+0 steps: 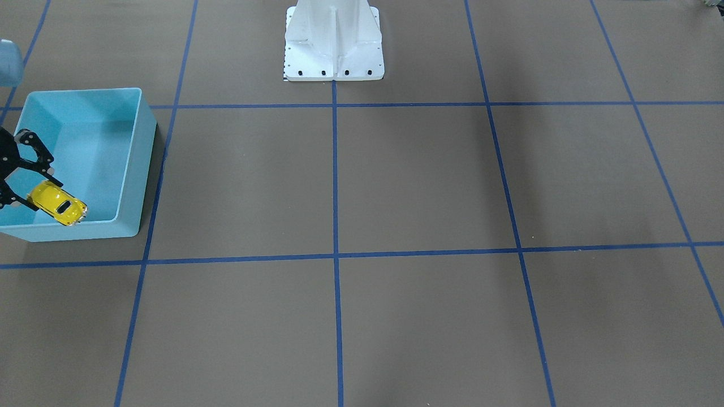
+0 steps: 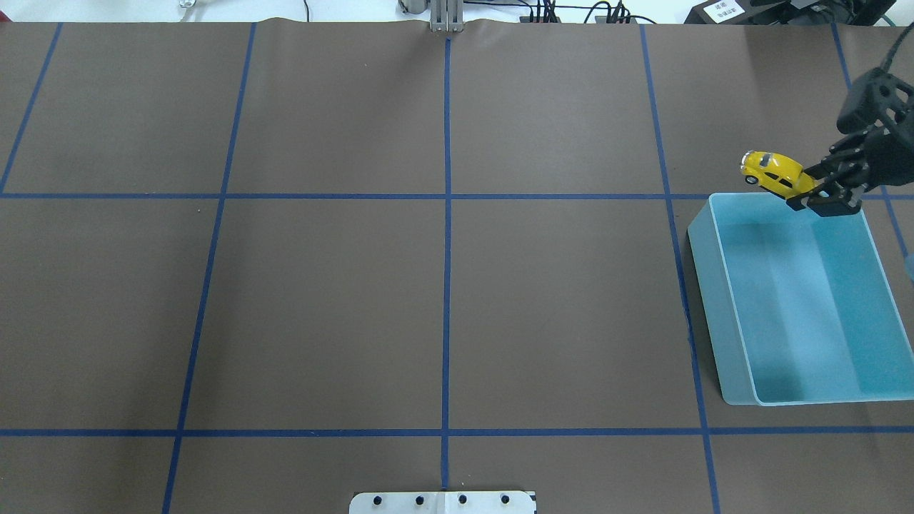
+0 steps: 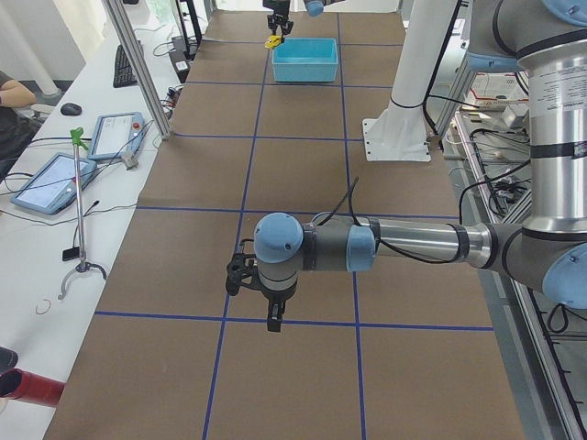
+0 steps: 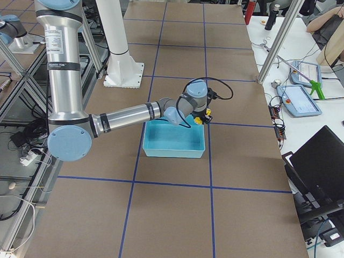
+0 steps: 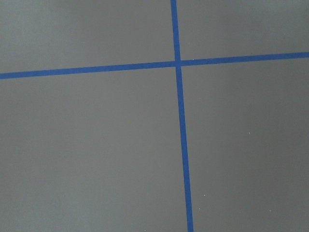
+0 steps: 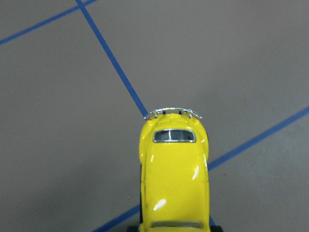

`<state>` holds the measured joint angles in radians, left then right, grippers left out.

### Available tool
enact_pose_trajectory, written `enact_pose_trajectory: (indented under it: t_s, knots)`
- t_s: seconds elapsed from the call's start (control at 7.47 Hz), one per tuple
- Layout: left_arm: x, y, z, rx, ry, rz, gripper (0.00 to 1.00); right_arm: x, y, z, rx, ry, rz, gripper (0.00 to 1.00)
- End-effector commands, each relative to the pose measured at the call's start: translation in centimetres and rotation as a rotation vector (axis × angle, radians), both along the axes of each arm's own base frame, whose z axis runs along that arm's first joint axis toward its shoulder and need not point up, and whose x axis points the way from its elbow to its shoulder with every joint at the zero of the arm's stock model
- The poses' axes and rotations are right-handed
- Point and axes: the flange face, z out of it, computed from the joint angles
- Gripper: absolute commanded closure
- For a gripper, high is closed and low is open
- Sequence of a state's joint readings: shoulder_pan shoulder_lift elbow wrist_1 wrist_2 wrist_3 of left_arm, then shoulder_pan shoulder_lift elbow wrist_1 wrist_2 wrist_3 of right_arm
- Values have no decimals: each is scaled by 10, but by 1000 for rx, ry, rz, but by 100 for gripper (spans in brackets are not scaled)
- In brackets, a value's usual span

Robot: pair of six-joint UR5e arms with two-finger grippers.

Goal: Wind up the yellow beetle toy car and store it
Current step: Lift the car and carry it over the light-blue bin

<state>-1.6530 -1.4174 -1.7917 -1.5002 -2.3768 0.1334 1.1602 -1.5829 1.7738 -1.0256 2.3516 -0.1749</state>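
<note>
Car [image 2: 773,173] held aloft, one end clamped in the right gripper [image 2: 805,191], apparently about over the bin's [image 2: 717,321] operator-side rim: advise carrying it inward over the floor and lowering before the jaws part, lest it fall outside.

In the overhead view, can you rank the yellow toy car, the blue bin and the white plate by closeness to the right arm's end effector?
1. yellow beetle toy car, held in the right end effector.
2. light blue bin, close by, table's right side.
3. white base plate, far off, view's bottom centre.
</note>
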Motion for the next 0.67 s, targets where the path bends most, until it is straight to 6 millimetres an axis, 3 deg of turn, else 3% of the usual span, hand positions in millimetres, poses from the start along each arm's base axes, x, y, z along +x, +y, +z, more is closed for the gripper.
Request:
enact_pose_trajectory:
  t_s: [0.0,0.13,0.27,0.54]
  knots:
    - [0,0,0,0,-1,-1,0,18,35,41,-36,-13,2,100]
    - [0,1,1,-1,1,-1,0,17,37,40,-56,-29,6,92]
    - [0,1,1,-2,-1,-1,0,16,36,42,-63,-30,9,75]
    - [0,1,2,-5,0,-1,0,16,37,42,-69,-41,-1,55]
